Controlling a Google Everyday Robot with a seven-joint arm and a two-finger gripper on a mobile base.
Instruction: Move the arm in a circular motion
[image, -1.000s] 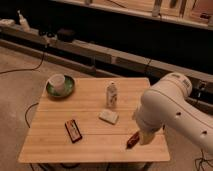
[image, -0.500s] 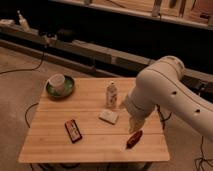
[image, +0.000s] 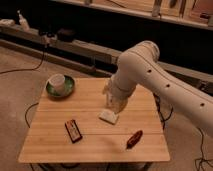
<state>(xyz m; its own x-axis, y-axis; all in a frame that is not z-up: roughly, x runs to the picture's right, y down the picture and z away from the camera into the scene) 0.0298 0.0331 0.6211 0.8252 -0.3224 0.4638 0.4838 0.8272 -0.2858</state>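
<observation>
The cream-white arm (image: 150, 70) reaches in from the right. Its thick dotted segments bend at a rounded elbow above the table's back edge. The narrower tip with the gripper (image: 114, 104) hangs over the middle of the wooden table (image: 50, 150), just above and behind a small white block (image: 109, 117). The tip holds nothing that I can see. It hides whatever stands directly behind it.
A green plate (image: 68, 90) with a white cup (image: 57, 82) sits at the table's back left. A dark flat bar (image: 73, 130) lies front left and a red packet (image: 134, 139) front right. Cables run over the floor at left, and a dark shelf unit stands behind.
The arm has swung left and toward the back across the table, from over the red packet to the middle. Its tip now covers the small white carton that showed before.
</observation>
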